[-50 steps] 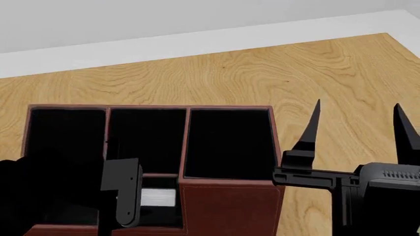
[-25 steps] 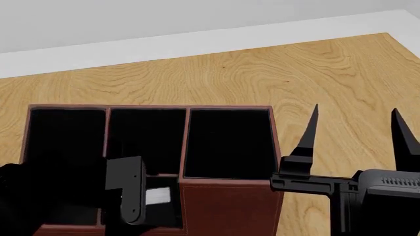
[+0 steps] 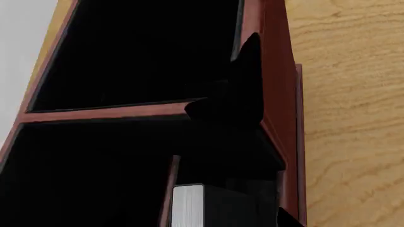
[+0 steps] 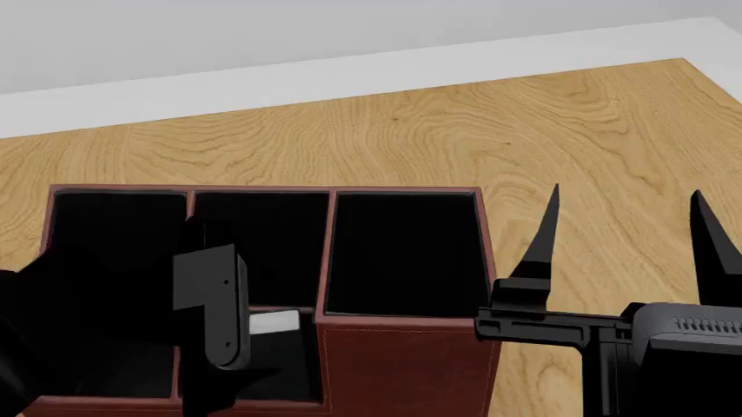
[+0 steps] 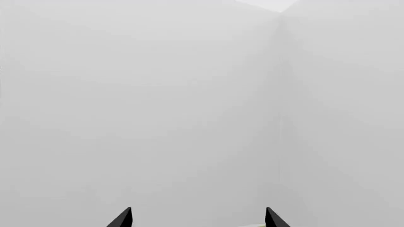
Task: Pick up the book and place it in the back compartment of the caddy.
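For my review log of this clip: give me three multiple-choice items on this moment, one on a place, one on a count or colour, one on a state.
1. The book's white page edges show in which caddy cell?
A. the short middle cell nearest the camera
B. the right long cell
C. outside it

2. Caddy exterior colour?
A. blue
B. dark red
C. white

3. Right gripper?
A. shut on the book
B. open, empty
C. shut on the caddy

Answers: 1 A, white edges sit below the middle divider; 2 B, the front wall is red; 3 B, its fingers stand apart over bare table.
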Robot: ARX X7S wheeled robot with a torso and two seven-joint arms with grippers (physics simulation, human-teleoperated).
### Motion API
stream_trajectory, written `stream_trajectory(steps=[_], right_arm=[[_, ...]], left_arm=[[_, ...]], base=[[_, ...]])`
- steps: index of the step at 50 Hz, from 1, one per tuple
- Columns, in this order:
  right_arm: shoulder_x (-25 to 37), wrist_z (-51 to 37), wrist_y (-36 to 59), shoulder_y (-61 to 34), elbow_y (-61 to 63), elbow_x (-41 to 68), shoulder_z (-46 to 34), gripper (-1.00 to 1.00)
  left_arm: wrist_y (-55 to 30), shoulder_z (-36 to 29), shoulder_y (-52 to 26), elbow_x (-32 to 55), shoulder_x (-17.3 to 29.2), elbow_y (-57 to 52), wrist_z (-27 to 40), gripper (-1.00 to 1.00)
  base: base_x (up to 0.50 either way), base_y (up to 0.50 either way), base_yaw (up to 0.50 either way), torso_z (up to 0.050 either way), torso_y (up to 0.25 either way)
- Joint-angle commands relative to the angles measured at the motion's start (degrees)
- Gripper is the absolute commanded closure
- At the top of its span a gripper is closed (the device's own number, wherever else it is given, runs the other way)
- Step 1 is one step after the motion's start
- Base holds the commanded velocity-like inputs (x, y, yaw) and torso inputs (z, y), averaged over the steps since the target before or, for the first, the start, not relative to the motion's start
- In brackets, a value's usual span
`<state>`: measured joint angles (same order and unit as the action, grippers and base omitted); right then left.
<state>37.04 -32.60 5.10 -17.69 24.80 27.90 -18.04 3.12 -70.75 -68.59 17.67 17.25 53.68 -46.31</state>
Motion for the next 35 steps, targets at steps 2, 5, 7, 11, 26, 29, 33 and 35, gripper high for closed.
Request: stream_trajectory(steps=[2, 5, 7, 11, 26, 29, 33, 35], right_arm=[[0.13, -0.07, 0.04, 0.17, 0.52, 0.07, 0.01, -1.00], [0.19, -0.20, 0.06, 0.31, 0.78, 0.07, 0.06, -1.00], [0.25, -0.25, 0.11, 0.30, 0.91, 0.15, 0.14, -1.00], [0.18, -0.15, 0.07, 0.22, 0.85, 0.16, 0.06, -1.00], [0.62, -0.72, -0.43, 1.66, 2.39, 0.11, 0.44, -1.00], [0.70, -0.69, -0.45, 1.66, 2.55, 0.30, 0.56, -1.00], [0.67, -0.66, -0.60, 1.79, 2.78, 0.18, 0.45, -1.00], [0.66, -0.73, -0.68, 1.97, 2.94, 0.05, 0.40, -1.00]], left_arm=[[-3.32, 0.69, -0.52, 0.72, 3.02, -6.67, 1.48, -1.00], [-4.47, 0.71, -0.50, 0.83, 3.91, -8.72, 1.97, -1.00], [-5.35, 0.74, -0.56, 1.00, 4.66, -10.51, 2.18, -1.00], [-6.22, 0.95, -1.04, 1.09, 5.52, -12.46, 2.64, -1.00], [-6.37, 3.65, -0.51, 1.64, 8.42, -19.60, 8.74, -1.00], [-4.94, 4.91, 0.05, 1.62, 8.76, -20.26, 11.37, -1.00], [-6.45, 5.98, 0.93, 2.12, 10.19, -24.15, 14.60, -1.00], [-4.77, 6.77, 1.37, 1.66, 9.79, -23.09, 16.56, -1.00]], base=[[0.00, 0.00, 0.00, 0.000, 0.000], [0.00, 0.00, 0.00, 0.000, 0.000], [0.00, 0.00, 0.00, 0.000, 0.000], [0.00, 0.00, 0.00, 0.000, 0.000], [0.00, 0.00, 0.00, 0.000, 0.000], [0.00, 0.00, 0.00, 0.000, 0.000], [0.00, 0.00, 0.00, 0.000, 0.000], [0.00, 0.00, 0.00, 0.000, 0.000]])
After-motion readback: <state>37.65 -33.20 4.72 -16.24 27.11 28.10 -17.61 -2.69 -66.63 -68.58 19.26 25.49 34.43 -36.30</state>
